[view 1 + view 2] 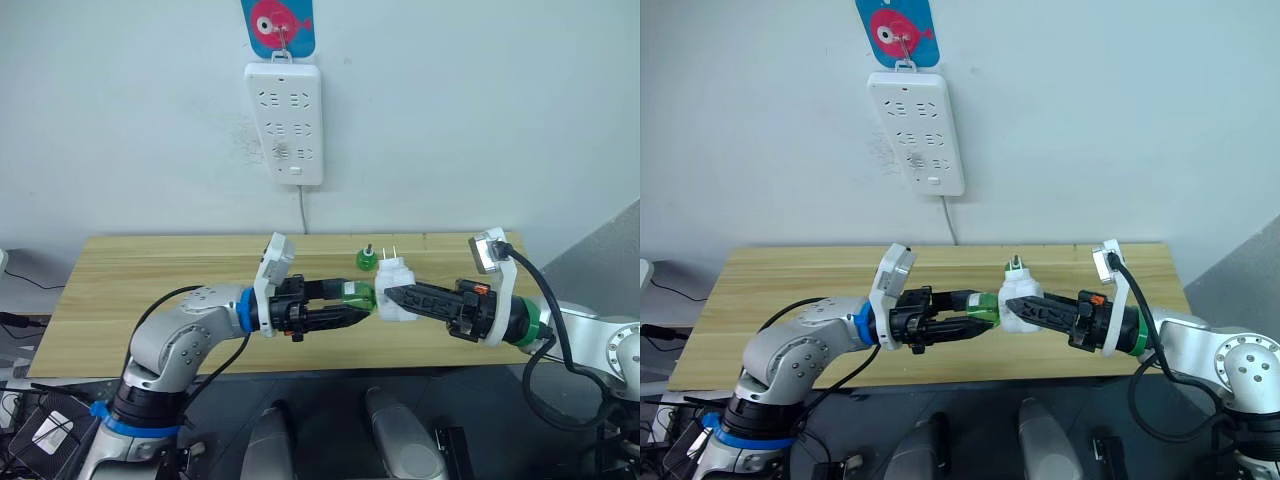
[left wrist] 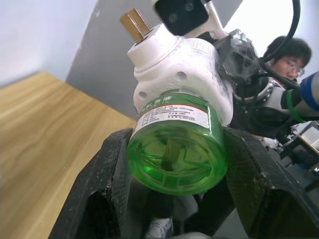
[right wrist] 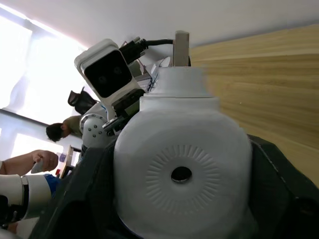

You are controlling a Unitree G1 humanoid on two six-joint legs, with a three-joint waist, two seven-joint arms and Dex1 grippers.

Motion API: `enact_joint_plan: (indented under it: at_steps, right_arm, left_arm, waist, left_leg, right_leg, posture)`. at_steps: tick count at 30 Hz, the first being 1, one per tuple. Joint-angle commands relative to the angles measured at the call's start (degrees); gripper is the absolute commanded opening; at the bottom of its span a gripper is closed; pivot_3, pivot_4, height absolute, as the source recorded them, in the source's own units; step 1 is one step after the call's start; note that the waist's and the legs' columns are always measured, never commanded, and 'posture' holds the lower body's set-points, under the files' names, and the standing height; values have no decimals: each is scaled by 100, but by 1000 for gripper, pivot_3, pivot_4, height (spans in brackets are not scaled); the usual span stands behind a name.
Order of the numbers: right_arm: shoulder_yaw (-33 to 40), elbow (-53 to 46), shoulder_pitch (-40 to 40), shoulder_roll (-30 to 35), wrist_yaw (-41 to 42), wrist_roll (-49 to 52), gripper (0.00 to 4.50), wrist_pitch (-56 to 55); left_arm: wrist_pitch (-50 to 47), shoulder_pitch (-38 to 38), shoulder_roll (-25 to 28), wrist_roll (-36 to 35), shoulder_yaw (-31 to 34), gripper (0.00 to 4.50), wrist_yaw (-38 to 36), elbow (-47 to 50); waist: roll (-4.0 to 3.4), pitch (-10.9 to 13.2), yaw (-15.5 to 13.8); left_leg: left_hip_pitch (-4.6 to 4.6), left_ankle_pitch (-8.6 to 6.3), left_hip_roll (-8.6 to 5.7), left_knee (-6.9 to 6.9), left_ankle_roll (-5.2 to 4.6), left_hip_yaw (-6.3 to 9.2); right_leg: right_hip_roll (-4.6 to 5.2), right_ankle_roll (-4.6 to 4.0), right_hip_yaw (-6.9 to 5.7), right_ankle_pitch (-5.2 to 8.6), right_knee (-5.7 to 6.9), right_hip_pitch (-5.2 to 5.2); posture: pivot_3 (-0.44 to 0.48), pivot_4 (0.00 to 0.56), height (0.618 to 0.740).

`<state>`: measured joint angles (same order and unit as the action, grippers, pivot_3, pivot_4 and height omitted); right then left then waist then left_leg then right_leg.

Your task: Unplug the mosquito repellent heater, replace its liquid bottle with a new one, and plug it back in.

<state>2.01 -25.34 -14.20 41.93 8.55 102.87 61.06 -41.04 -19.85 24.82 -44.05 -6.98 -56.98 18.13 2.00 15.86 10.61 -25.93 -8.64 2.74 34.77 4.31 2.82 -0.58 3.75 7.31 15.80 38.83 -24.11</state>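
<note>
The left arm's black fingers (image 1: 352, 303) pinch a round green translucent liquid bottle with a printed label (image 2: 175, 149), one finger pressed on each side of its body. The bottle's neck sits inside the small white rounded plastic mosquito repellent heater (image 1: 392, 296), just beyond the left fingertips. From the opposite side the right arm's black fingers (image 1: 392, 298) clamp that heater's shell, its round vent hole facing back between them in the right wrist view and its two metal prongs pointing up. Both are held in the air above the long light wooden bench (image 1: 150, 290). Behind the fingers, a second green bottle (image 1: 366, 260) stands on the bench. A white multi-socket power strip (image 1: 285, 122) hangs on the wall above.
</note>
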Motion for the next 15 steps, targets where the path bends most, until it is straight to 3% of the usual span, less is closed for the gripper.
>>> enact_joint_plan:
  at_steps: [1, 9, 15]
  right_arm:
    - [-82, -339, -15, 84, 144, 215, 4500, -22]
    - [-132, -505, -40, 307, 438, -187, 4500, 7]
    - [-323, -1446, 111, 701, 1704, -1998, 4500, -183]
  left_arm:
    - [375, -85, -105, 278, -3, 2372, 164, 39]
    - [664, -126, -333, 439, 94, 2372, 399, -152]
    - [749, -243, -503, 453, 192, 2372, 539, -262]
  waist:
    - [9, 5, -5]
    - [11, 6, -43]
    - [10, 7, -122]
  left_leg:
    - [0, 0, 1, 0, 0, 1]
    - [-1, 0, 1, 0, 0, 0]
    - [-1, 0, 2, 0, 0, 2]
  right_leg:
    - [-1, 0, -1, 0, 0, -1]
    - [-1, 3, 0, -1, 0, -1]
    - [-1, 2, -4, -1, 0, -2]
  posture:
    - [-222, 276, 735]
    - [-226, 277, 735]
    - [-228, 276, 735]
